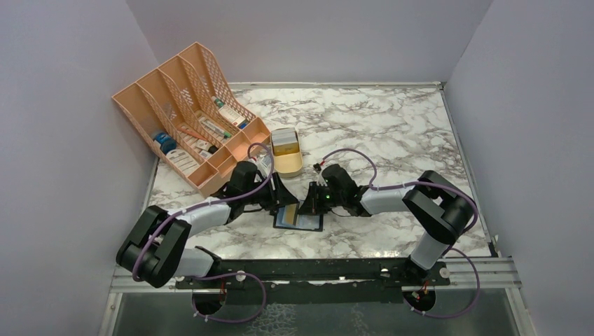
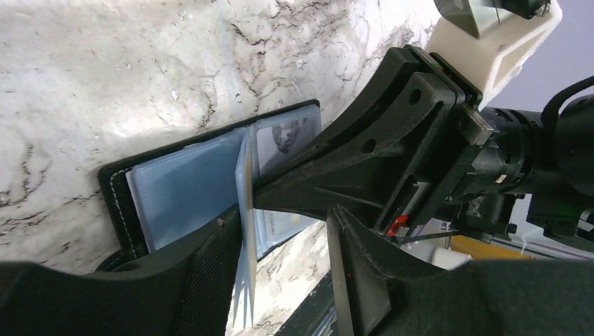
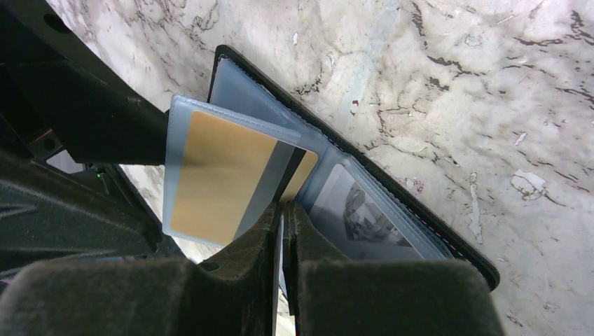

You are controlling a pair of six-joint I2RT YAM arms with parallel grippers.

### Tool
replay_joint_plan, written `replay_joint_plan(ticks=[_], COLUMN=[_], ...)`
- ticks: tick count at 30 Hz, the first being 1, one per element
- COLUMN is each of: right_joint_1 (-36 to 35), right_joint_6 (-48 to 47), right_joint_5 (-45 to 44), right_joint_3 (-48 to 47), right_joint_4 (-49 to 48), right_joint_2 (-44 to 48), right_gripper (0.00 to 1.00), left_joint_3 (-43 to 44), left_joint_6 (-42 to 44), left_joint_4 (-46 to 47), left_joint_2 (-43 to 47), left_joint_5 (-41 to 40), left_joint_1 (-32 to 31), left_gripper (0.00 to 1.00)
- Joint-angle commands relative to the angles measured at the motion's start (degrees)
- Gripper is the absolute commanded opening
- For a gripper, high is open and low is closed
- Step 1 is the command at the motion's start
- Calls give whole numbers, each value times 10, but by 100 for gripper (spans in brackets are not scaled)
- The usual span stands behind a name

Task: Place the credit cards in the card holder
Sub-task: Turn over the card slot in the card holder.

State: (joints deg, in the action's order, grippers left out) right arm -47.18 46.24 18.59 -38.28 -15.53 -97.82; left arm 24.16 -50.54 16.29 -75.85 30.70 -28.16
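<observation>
so the gold card is sitting in a clear sleeve of the black card holder, which is lying open near centre. the right gripper is pinching that sleeve tight, and the left gripper is hovering half open, holding nothing obvious. can't tell if any cards are left.

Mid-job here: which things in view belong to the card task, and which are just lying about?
Job: card holder, gold card, printed card already in a sleeve.
Lying about: peach file organiser.
</observation>
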Motion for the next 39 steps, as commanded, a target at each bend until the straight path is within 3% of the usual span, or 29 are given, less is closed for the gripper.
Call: replay_joint_plan(ticks=[1, 7, 17, 39], right_joint_1=[-3, -3, -3, -2], right_joint_6=[-6, -14, -13, -37], right_joint_5=[-21, -35, -34, -135], right_joint_3=[2, -4, 0, 0], right_joint_4=[17, 40, 39, 166], right_joint_2=[-9, 11, 7, 135], right_gripper=[8, 15, 16, 29], left_joint_3=[3, 10, 23, 62], left_joint_6=[-13, -15, -11, -1], left_joint_4=[14, 13, -6, -18], left_joint_2=[15, 20, 34, -6], left_joint_5=[10, 8, -5, -27], left_joint_1=[-10, -20, -37, -73], left_gripper=[49, 49, 49, 49])
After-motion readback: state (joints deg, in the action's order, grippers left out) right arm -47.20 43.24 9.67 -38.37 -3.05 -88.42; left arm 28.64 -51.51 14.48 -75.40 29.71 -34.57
